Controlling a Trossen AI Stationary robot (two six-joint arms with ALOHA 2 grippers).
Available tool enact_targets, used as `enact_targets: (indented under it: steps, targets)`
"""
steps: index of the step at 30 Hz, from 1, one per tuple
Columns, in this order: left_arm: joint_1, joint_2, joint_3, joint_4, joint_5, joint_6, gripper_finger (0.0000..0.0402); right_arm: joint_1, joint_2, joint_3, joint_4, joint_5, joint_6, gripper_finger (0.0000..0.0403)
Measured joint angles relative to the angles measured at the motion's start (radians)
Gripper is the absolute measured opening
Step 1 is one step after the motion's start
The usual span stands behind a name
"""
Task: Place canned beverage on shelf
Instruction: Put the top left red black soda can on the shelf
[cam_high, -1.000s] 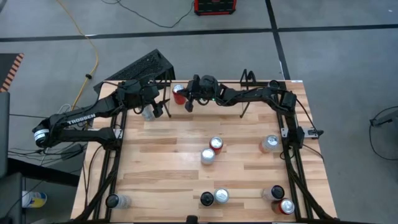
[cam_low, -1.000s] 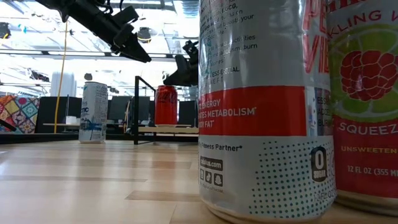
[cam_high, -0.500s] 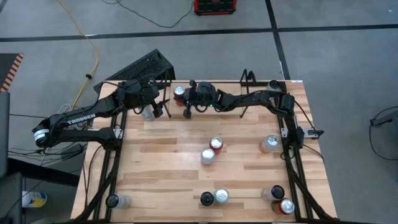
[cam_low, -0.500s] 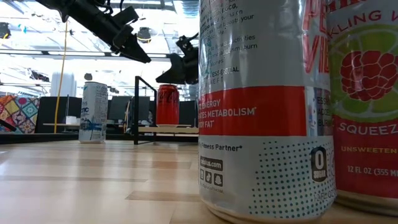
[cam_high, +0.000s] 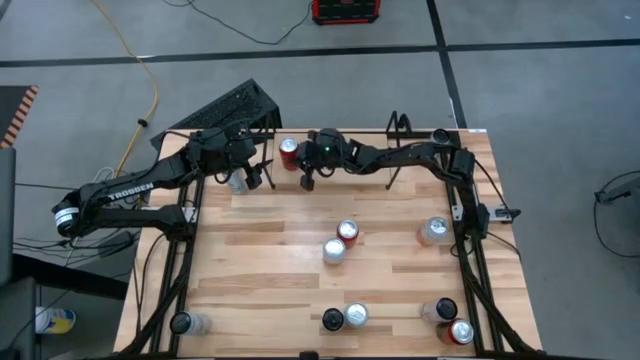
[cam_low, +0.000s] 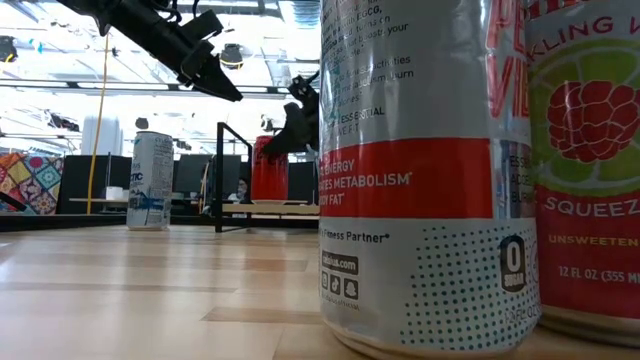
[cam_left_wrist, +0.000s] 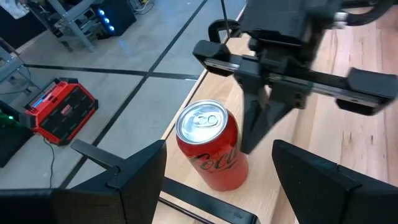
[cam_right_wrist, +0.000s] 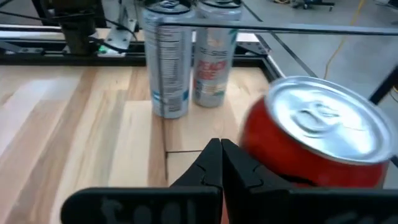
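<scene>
A red cola can (cam_high: 289, 150) (cam_left_wrist: 211, 146) stands upright on its base at the left end of the black wire shelf (cam_high: 398, 126) along the table's far edge. My right gripper (cam_high: 308, 181) (cam_left_wrist: 250, 140) is shut, its fingers right beside the can on the side toward the table's right and near edges. My left gripper (cam_high: 258, 177) hovers open to the left of the can, facing it. The left gripper's fingers (cam_left_wrist: 140, 180) frame the can from a distance. A silver can (cam_high: 237, 181) stands on the table below the left gripper. My right gripper's shut fingers (cam_right_wrist: 221, 165) slant downward next to the red can's side wall (cam_left_wrist: 238, 149). I cannot tell whether they touch it. The can stands upright on the shelf.
Two cans (cam_high: 347, 231) (cam_high: 334, 250) stand mid-table and one (cam_high: 433, 231) at the right. Several more (cam_high: 356, 316) line the near edge, two of them (cam_low: 420, 170) filling the low view. A black crate (cam_high: 235, 105) sits beyond the far left corner.
My right gripper, shut throughout, has come off the top of the red can, tipped downward and sunk beside it, a little toward the table's near edge. The can has stayed upright in its place on the shelf.
</scene>
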Motion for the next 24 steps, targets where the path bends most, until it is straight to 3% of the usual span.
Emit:
enact_targets:
  steps: [24]
  targets:
    - [0.000, 0.000, 0.000, 0.002, 0.000, -0.009, 0.0278, -0.063, 0.000, 0.000, 0.056, 0.030, 0.061, 0.0021]
